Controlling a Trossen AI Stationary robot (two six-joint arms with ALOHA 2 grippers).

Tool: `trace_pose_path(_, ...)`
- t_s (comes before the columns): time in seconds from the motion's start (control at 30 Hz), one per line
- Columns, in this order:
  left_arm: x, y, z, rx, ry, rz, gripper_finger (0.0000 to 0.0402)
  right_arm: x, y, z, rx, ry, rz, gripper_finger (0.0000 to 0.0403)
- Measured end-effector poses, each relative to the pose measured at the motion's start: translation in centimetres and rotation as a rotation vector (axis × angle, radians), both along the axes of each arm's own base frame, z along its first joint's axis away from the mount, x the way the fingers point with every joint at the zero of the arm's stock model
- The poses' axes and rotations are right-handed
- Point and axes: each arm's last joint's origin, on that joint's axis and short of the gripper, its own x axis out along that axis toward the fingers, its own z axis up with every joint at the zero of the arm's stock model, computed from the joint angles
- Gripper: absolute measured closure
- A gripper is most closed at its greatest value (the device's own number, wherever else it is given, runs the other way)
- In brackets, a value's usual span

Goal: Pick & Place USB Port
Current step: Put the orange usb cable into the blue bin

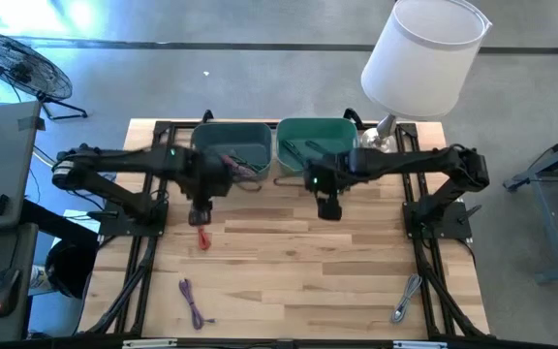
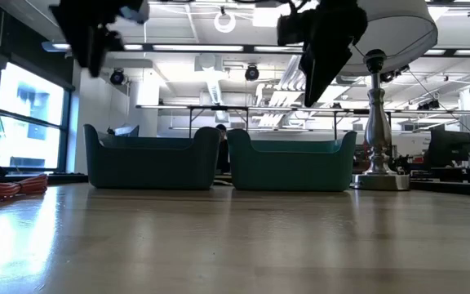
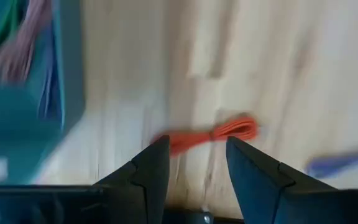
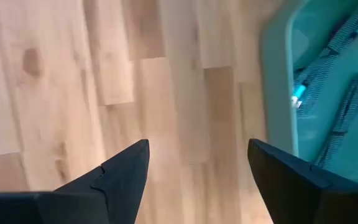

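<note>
Left of centre in the high view: left gripper (image 1: 201,207), jaws parted, holding nothing
Just below it: orange cable (image 1: 203,238), on bare table (image 1: 356,281), nearest thing to this hand
Cable axis: runs across the gap between the fingers in the left wrist view (image 3: 207,135)
Lower left: purple cable (image 1: 192,302), well apart
Centre right: right gripper (image 1: 329,206), wide open, empty, farther from the orange cable
Upper centre: bins (image 1: 232,145)
</note>
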Motion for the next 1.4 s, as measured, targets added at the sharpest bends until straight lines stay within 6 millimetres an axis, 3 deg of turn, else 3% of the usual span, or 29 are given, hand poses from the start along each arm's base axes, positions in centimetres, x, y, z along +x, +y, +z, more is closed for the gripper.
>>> trace_pose_path(0.27,-2.1,-4.2,-5.7,0.157,0.159,0.306,0.025,-1.4,4.7,-0.3,-0.121,0.116,-0.066,0.0137)
trace_pose_path(0.53,-3.2,-5.2,-9.3,0.215,0.114,0.631,0.025,-2.5,8.8,-0.3,-0.161,0.128,-0.027,0.0137)
trace_pose_path(0.73,-2.8,-5.2,-11.0,0.169,0.026,0.768,0.025,-3.2,11.2,-0.3,-0.172,0.107,0.01,0.0137)
trace_pose_path(0.93,-3.0,-5.4,-11.8,0.087,0.05,0.876,0.025,-4.1,13.8,-0.3,-0.172,0.095,0.083,0.0137)
trace_pose_path(1.17,-2.1,-5.7,-12.1,-0.002,-0.015,0.89,0.025,-5.4,16.5,-0.3,-0.192,0.076,0.17,0.0137)
trace_pose_path(1.4,-1.8,-5.9,-13.4,0.038,0.079,0.889,0.025,-6.5,18.4,-0.2,-0.219,0.059,0.234,0.0137)
